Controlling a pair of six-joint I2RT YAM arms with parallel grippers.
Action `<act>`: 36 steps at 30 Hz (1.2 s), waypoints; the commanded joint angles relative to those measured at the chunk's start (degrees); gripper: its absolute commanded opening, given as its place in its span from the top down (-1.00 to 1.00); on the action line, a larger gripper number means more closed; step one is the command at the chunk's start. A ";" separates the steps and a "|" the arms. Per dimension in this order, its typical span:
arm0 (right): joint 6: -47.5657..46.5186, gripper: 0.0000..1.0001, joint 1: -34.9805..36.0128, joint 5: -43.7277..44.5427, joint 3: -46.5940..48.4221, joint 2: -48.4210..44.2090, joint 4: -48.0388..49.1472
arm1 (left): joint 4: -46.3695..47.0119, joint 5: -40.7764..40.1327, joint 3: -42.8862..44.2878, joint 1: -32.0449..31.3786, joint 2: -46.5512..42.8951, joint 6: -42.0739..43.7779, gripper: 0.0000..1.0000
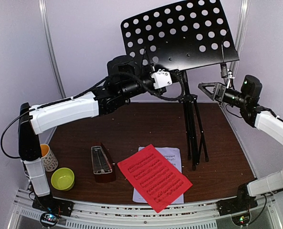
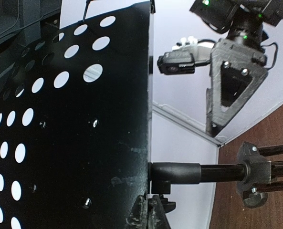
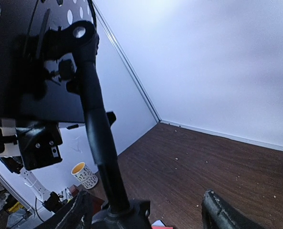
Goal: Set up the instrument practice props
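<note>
Step in hand, as I read it: getting the black tripod music stand [image 1: 182, 52] sorted, not the paper yet. It stands toward the far right of the table [image 1: 146, 124], with its perforated desk up high.

The right gripper [image 3: 148, 212] is gaping wide with nothing in it. The stand's post [image 3: 100, 138] sits ahead, between its fingers. The left gripper [image 2: 151, 214] is closed tight right at the desk's edge. I can't tell if it actually has the lip pinched.

If it were me, I'd get the post dead centre between the right fingers and squeeze below the desk joint, square on. A crooked bite probably shoves the tripod sideways, and it looks top-heavy. Left arm should just hold steady.

Count:
- one stand
- two sheets at the middle of the near edge, the red sheet [image 1: 153, 177] lying on top of the white sheet [image 1: 172, 155]
- one pyramid metronome [image 1: 102, 162] just left of them
- one yellow-green bowl [image 1: 63, 179] and one patterned mug [image 1: 48, 158] at the near left corner
</note>
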 commanded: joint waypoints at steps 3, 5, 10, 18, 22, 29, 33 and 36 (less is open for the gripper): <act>16.37 -0.49 -1.36 -11.52 0.76 5.63 24.69 | 28.29 8.47 1.47 -0.89 -7.57 -3.74 1.00; 25.75 -0.44 -1.29 -13.38 -0.30 7.94 36.82 | 28.44 9.44 1.06 -1.15 -7.64 -3.43 1.00; 44.88 -0.38 0.18 -16.10 -0.75 11.14 57.90 | 27.72 10.74 1.01 -2.06 -7.30 -1.65 1.00; 43.30 -0.24 3.21 -18.17 -1.84 8.66 52.49 | 27.86 11.19 0.78 -2.44 -7.07 -0.78 1.00; 34.78 -0.19 3.67 -17.97 -3.24 5.55 40.73 | 28.27 10.80 0.52 -2.44 -7.16 -0.25 1.00; 6.82 0.01 4.73 -14.44 -0.78 0.66 4.92 | 28.58 11.29 0.63 -2.52 -6.83 -0.06 1.00; 2.89 0.09 5.62 -13.20 0.60 0.49 -1.67 | 28.86 11.66 1.00 -2.60 -6.46 0.03 1.00; 2.99 0.17 5.79 -12.79 0.67 0.58 -1.44 | 28.88 11.84 0.95 -2.74 -6.28 0.41 1.00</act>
